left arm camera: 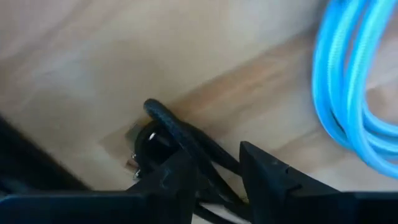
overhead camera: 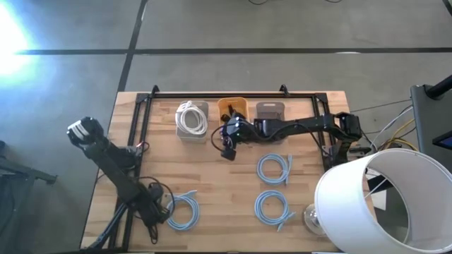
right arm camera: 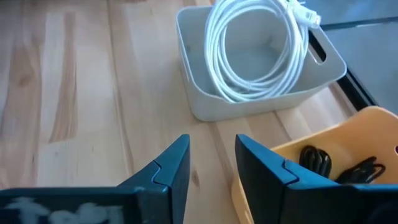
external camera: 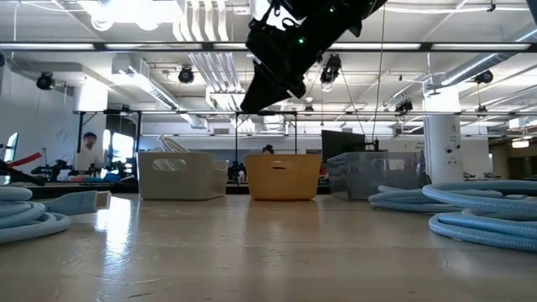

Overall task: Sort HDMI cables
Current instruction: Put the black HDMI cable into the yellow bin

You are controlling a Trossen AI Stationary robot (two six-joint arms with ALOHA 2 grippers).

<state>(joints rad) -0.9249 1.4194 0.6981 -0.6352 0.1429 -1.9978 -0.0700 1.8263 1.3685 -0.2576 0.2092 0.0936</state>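
Note:
My right gripper [overhead camera: 227, 144] [right arm camera: 212, 140] hangs open above the wood beside the orange tray [overhead camera: 233, 104] [right arm camera: 348, 124], holding nothing. Black bundles [right arm camera: 317, 160] lie inside that tray. A white coil [overhead camera: 191, 116] [right arm camera: 255, 50] lies in the pale tray [right arm camera: 205, 93]. My left gripper [overhead camera: 157, 206] [left arm camera: 216, 152] is low at the table's near left, closing on a black cable bundle [left arm camera: 177, 134], next to a light-blue coil [overhead camera: 182, 212] [left arm camera: 348, 81]. Two more light-blue coils [overhead camera: 274, 168] [overhead camera: 274, 207] lie flat on the right half. My left gripper has strands of the black bundle [left arm camera: 208, 168] running between its two fingers, which come down at it from above. The looped end [left arm camera: 155, 111] sticks out past the fingertips and lies on the wood. The fingers hide which part of the bundle they are closing on.
A grey tray [overhead camera: 270, 109] [external camera: 369, 174] stands to the right of the orange one along the far edge. A black frame [overhead camera: 233, 93] borders the far edge. A big white lamp shade [overhead camera: 374, 204] overhangs the near right corner. Bare wood lies in the middle.

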